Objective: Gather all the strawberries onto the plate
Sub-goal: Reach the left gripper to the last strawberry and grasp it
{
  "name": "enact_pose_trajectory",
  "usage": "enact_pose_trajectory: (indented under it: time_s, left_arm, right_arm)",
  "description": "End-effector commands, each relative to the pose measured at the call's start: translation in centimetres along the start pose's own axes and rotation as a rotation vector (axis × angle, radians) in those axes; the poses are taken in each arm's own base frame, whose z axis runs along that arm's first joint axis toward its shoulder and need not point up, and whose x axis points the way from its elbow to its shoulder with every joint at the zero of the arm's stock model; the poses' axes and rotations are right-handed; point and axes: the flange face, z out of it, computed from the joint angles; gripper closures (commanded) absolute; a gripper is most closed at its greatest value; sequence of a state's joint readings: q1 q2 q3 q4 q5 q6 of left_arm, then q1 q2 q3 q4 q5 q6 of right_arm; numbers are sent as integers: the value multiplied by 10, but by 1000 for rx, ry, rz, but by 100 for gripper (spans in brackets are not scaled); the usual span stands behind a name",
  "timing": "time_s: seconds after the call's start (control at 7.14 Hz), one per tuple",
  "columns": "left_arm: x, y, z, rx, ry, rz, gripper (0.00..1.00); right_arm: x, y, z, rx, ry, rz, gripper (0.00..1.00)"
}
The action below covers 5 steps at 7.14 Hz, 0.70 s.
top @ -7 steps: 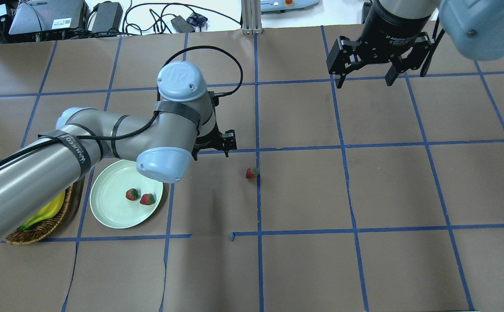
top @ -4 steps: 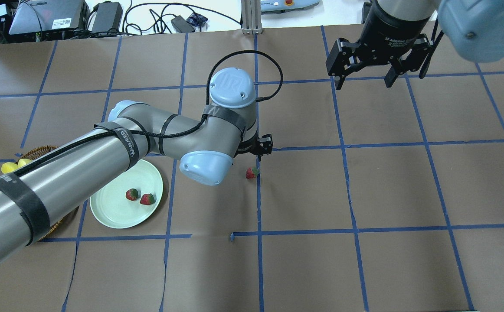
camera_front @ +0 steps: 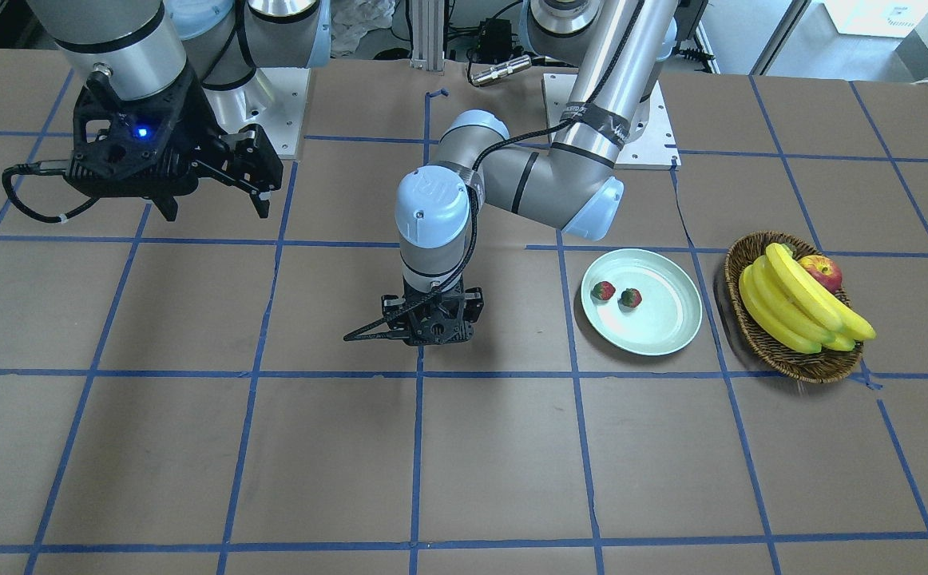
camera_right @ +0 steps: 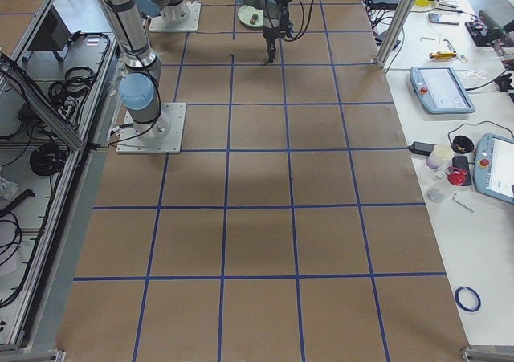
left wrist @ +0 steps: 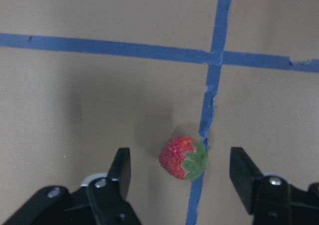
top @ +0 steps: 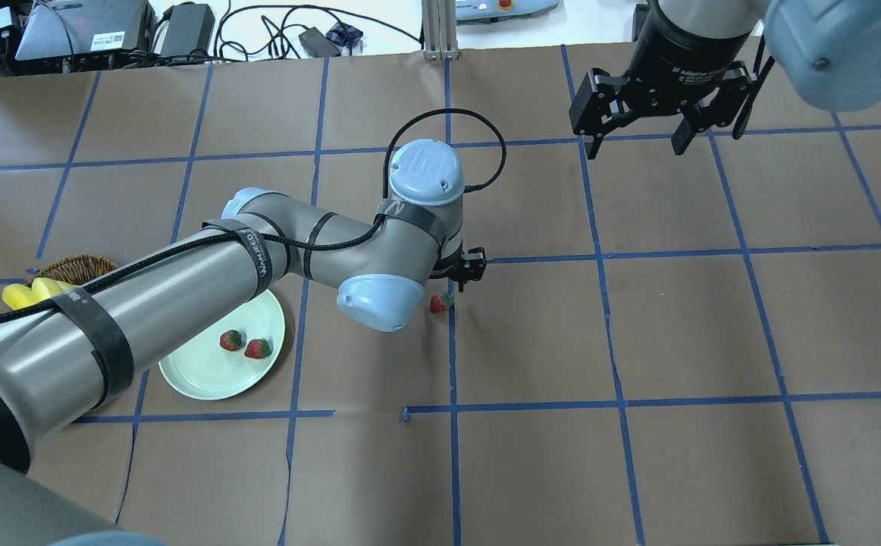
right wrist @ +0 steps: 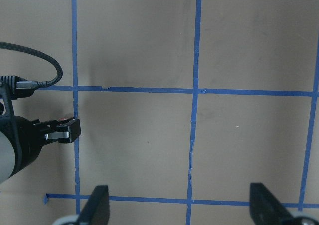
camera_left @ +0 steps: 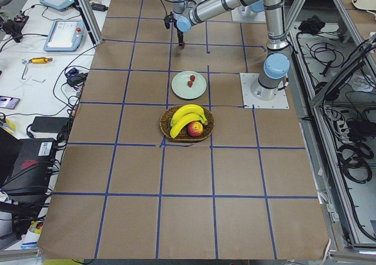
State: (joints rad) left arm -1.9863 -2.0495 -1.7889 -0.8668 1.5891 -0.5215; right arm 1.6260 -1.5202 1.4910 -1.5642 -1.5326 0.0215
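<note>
The left arm has swung away from over the plate since a second ago, and its left claw [camera_front: 430, 331] is now down beside the loose strawberry, which has not shifted.

Facing the robot, that claw points straight down at the worktop [camera_front: 192, 447] near the middle and hides the berry behind it. To the right sits the plate [camera_front: 666, 329] with two strawberries [camera_front: 603, 291] [camera_front: 631, 298] side by side in its left half. Further right, a wicker basket [camera_front: 761, 345] holds bananas [camera_front: 791, 307] and an apple [camera_front: 822, 270]. Far left, the right claw [camera_front: 216, 212] hangs high, fingers spread and holding nothing.

From over the robot's shoulders, the loose strawberry [top: 439, 303] lies against a strip of blue tape [top: 453, 349], just near of the left wrist, with one black finger showing right beside it. The plate is well apart to the left, partly under the arm. The right claw is at the far right, released.

From the left end of the worktop, basket, plate and left claw line up from near to far.

The left wrist camera shows the two fingers wide apart with the berry on the worktop between them, touching neither, its green cap over the tape.

The right wrist camera looks down on bare taped worktop between its spread fingers, with part of the left wrist at the left edge.
</note>
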Motion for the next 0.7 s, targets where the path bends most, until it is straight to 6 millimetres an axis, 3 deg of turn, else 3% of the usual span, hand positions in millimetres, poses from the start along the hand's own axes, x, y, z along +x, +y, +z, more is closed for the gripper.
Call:
enact_pose_trajectory:
  time_s: [0.0,0.14,0.42,0.56]
  left_arm:
    - [2,-2,9,2,4,-1,34]
    - [2,-1,10,-3,3,0,47]
    - [5,5,8,-3,-2,14,85]
    - [3,5,-6,22,0,32,89]
  right_arm:
    - [0,0,0,0,0,0,0]
    - [0,0,0,0,0,0,0]
    - [0,0,0,0,1,0,0]
    - [1,-1,1,-1,0,2,0]
